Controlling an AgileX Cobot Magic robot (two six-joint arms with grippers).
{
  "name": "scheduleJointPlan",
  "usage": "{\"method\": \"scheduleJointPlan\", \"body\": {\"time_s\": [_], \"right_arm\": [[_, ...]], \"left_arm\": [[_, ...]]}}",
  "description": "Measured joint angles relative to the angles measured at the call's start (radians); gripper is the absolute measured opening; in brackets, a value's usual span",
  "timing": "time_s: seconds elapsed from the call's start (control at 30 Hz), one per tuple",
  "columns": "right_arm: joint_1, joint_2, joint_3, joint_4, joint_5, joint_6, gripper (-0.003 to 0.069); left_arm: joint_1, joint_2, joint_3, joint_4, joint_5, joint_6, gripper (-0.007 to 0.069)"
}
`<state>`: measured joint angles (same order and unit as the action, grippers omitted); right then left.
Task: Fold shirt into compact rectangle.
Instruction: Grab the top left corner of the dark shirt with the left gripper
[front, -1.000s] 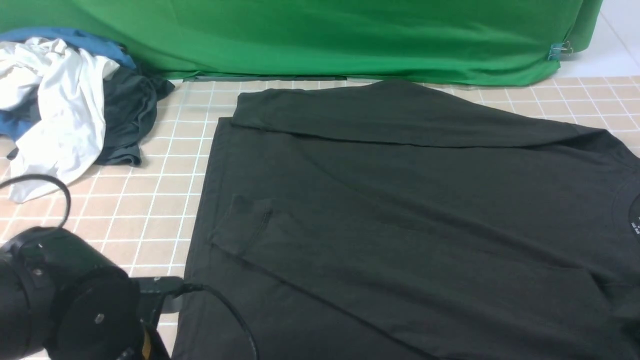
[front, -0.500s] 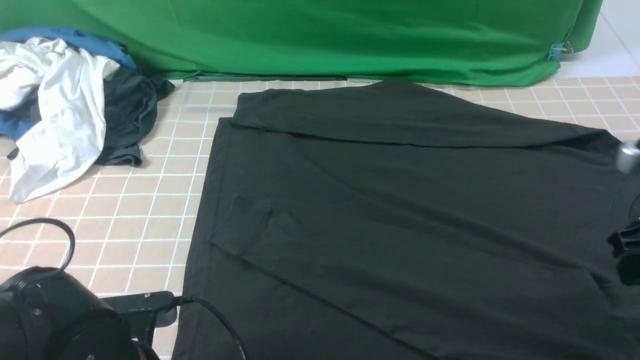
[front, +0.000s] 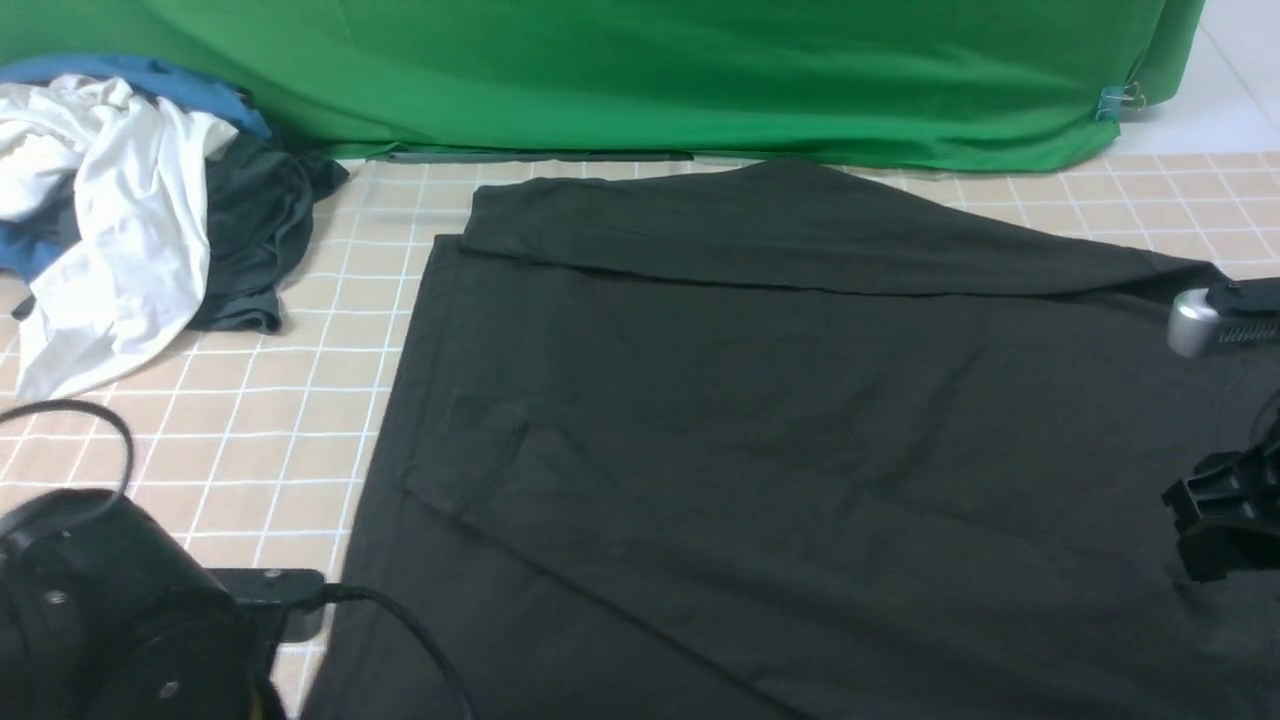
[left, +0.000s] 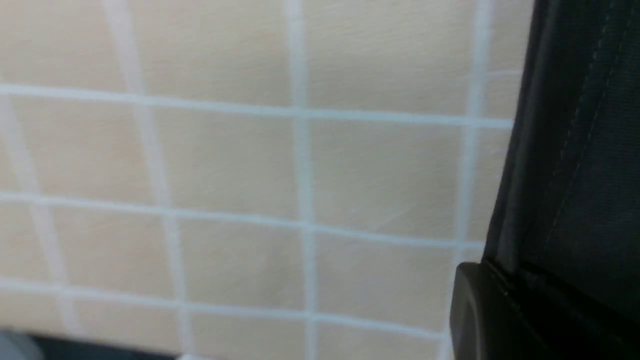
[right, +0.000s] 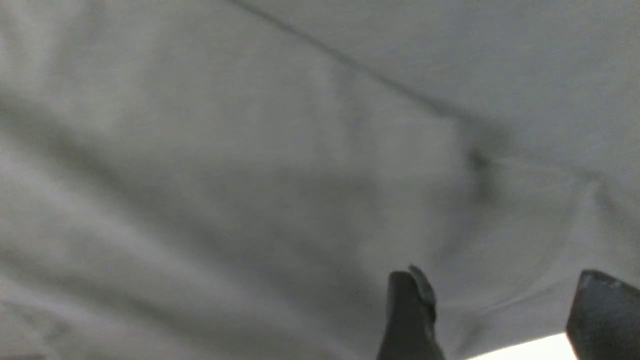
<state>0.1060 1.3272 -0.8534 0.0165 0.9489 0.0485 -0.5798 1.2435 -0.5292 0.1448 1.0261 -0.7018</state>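
One black T-shirt (front: 760, 430) lies spread on the checked tabletop (front: 300, 420). In the front view it fills the space from the centre out to 3 and 6 o'clock. Its far long edge is folded in along 12 o'clock, and a sleeve is folded over the body toward 8 o'clock. The left gripper (left: 492, 305) is at the shirt's 7 o'clock corner, its fingers pressed together on the stitched hem; only one black finger (left: 475, 315) shows in the left wrist view. The right gripper (right: 500, 320) hangs over the cloth at 3 o'clock with its fingers spread apart. At 10 o'clock, apart from the shirt, lies a heap: a white garment (front: 110, 230), a blue cloth (front: 150, 75) and a smaller dark grey garment (front: 260, 240). A green backdrop (front: 640, 70) runs along 12 o'clock.
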Motion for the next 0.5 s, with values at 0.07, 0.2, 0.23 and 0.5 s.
{"method": "scheduleJointPlan", "body": {"time_s": [0.07, 0.2, 0.23, 0.5], "right_arm": [[0.000, 0.000, 0.000, 0.000, 0.001, 0.000, 0.0448], [0.000, 0.000, 0.000, 0.002, 0.000, 0.000, 0.0448], [0.000, 0.000, 0.000, 0.004, 0.000, 0.000, 0.0448], [0.000, 0.000, 0.000, 0.007, 0.000, 0.000, 0.0448]], "left_arm": [[0.000, -0.020, 0.000, 0.017, 0.043, -0.004, 0.0027], [0.000, -0.036, -0.001, -0.002, 0.058, -0.007, 0.0027], [0.000, -0.037, -0.001, -0.011, 0.057, -0.007, 0.0031], [0.000, -0.041, -0.073, 0.053, 0.183, -0.005, 0.0150]]}}
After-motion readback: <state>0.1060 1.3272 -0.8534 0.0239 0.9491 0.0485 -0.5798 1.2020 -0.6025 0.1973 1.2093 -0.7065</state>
